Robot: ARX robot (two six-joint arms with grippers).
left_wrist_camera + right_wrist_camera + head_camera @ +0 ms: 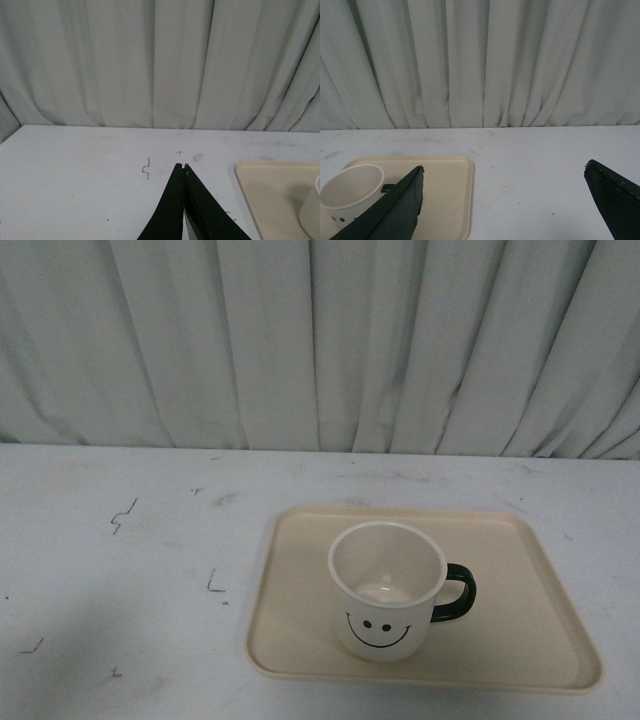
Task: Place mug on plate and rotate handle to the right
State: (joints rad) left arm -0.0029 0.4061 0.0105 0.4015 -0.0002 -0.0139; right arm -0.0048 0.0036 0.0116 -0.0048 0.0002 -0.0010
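The cream mug stands upright on the beige plate in the front view, smiley face toward me. Its black handle points right. Neither arm shows in the front view. In the left wrist view my left gripper is shut and empty above the bare table, left of the plate; the mug's edge shows at the frame's side. In the right wrist view my right gripper is open and empty, with the plate and mug off to one side of it.
A white table with small dark scuff marks carries the plate. A pleated pale curtain hangs along the table's far edge.
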